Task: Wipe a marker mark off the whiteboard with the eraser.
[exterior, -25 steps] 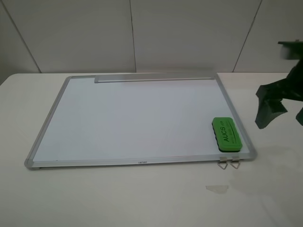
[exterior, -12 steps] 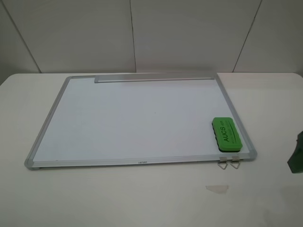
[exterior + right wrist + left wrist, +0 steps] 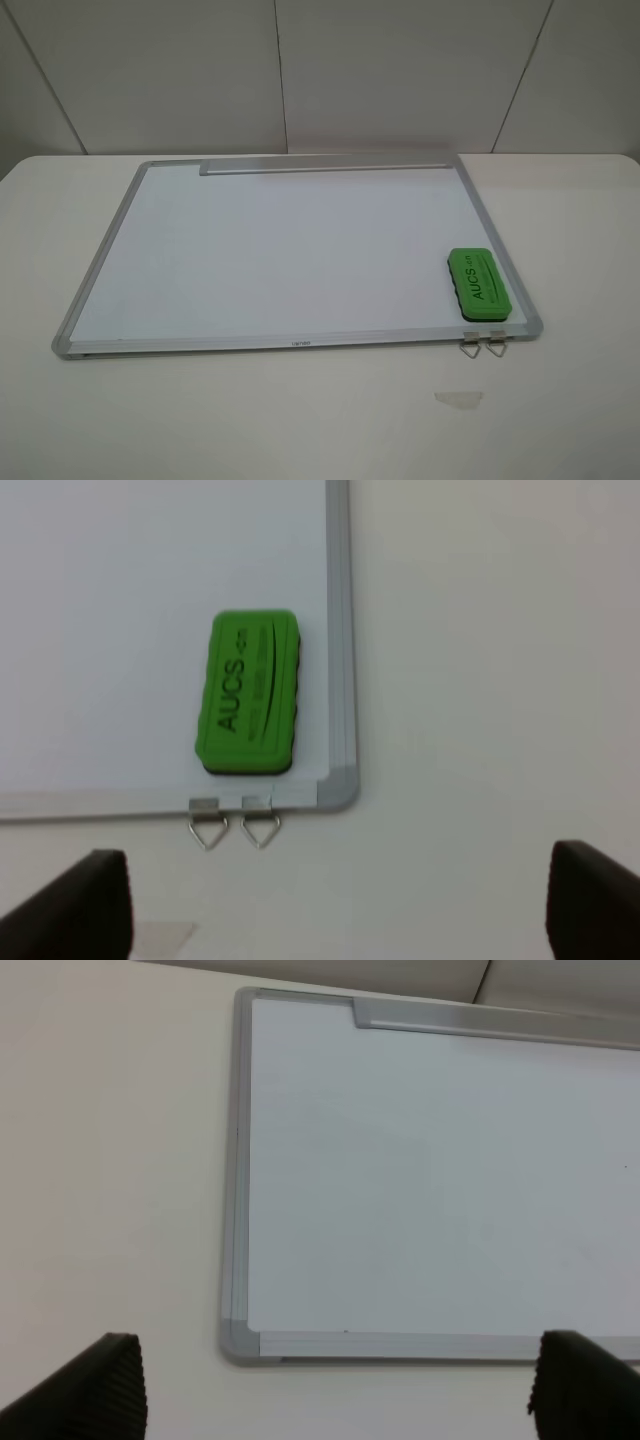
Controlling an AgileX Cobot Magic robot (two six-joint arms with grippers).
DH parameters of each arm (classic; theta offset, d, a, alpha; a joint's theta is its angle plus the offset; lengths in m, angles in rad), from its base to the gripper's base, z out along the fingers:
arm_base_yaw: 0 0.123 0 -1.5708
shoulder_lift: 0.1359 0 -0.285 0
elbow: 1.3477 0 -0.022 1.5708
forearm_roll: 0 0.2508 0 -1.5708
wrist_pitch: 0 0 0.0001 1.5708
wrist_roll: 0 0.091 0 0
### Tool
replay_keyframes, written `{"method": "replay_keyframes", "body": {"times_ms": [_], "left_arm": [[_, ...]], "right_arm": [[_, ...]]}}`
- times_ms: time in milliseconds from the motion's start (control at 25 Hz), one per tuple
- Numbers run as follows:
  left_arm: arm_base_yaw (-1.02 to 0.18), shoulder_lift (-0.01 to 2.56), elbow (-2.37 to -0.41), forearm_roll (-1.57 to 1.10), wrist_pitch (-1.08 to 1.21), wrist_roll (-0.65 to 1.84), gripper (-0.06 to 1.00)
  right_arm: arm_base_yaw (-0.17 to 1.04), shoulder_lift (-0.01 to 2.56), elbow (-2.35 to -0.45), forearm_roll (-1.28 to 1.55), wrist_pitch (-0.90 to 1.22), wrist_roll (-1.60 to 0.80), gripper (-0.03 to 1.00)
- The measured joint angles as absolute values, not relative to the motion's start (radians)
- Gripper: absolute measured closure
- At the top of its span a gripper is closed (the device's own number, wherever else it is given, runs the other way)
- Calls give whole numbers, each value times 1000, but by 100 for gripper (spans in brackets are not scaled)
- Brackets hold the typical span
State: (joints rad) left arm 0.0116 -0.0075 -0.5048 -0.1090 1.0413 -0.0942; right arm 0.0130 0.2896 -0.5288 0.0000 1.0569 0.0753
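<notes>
The whiteboard [image 3: 280, 250] lies flat on the table, its grey tray strip [image 3: 325, 165] along the far edge. The green eraser [image 3: 480, 285] rests on the board's near right corner, lettering up. No marker mark shows on the board in any view. Neither arm appears in the exterior view. In the left wrist view my left gripper [image 3: 340, 1400] is open and empty, hovering off the near left corner of the whiteboard [image 3: 430, 1180]. My right gripper [image 3: 330, 910] is open and empty, hanging back from the eraser [image 3: 248, 693] near the corner of the whiteboard [image 3: 120, 580].
Two metal clips [image 3: 483, 345] stick out from the board's near edge just below the eraser, also seen as clips [image 3: 235, 825] in the right wrist view. A small pale scrap [image 3: 458, 399] lies on the white table in front. A wall stands behind the board.
The dark right arm at the right edge of the exterior view drew back and then left that view. The eraser and board stayed put.
</notes>
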Motion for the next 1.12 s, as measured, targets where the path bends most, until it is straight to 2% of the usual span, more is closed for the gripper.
{"method": "replay_keyframes", "body": {"times_ms": [360, 1120], "left_arm": [[12, -8, -505, -109, 1041, -94, 16], [12, -8, -505, -109, 1041, -94, 16]], "right_arm": [[13, 6, -528, 0, 1055, 57, 14], [13, -4, -527, 0, 1055, 57, 14]]}}
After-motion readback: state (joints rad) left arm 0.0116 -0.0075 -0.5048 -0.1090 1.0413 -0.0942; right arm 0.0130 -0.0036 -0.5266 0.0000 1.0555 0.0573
